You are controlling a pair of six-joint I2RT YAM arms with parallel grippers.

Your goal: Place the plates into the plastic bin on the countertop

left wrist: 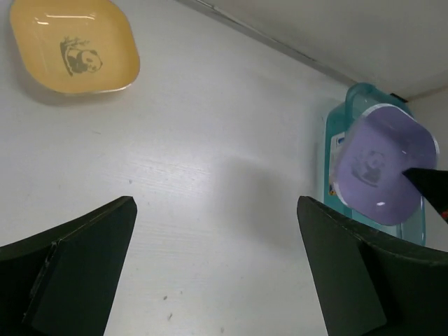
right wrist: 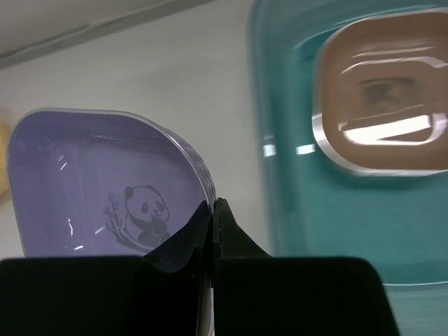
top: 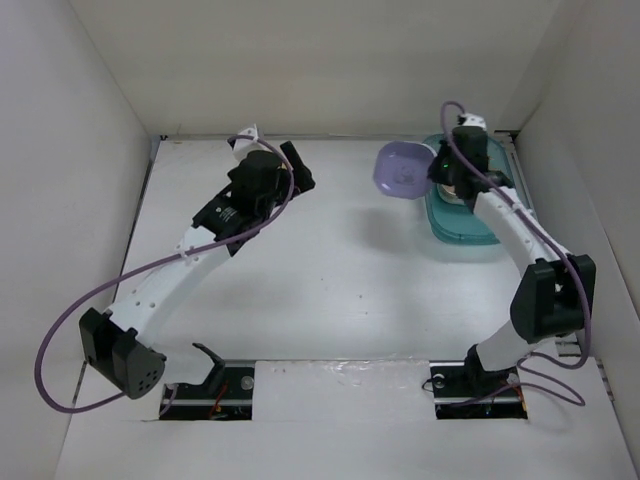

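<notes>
While the lavender rounded-square shallow plate (right wrist: 105, 175), marked with a panda in its centre, is pinched at one rim by the right tool (right wrist: 213, 210), it is held tilted just beside the left wall of the translucent teal-blue rectangular plastic bin (right wrist: 329, 231). The fingers of that tool are seen closed onto the rim from both sides. Inside the bin, a brown rounded-square plate (right wrist: 385, 98) is shown lying flat against the floor. The bin is set at the far right of the matte white table (top: 340, 280), close to the white walls (top: 90, 120). A yellow rounded-square plate (left wrist: 73, 45) with the same panda mark is seen resting on the table, well apart from the bin. The left tool (left wrist: 215, 206) is shown above the bare table with its fingers spread wide and nothing between them.
</notes>
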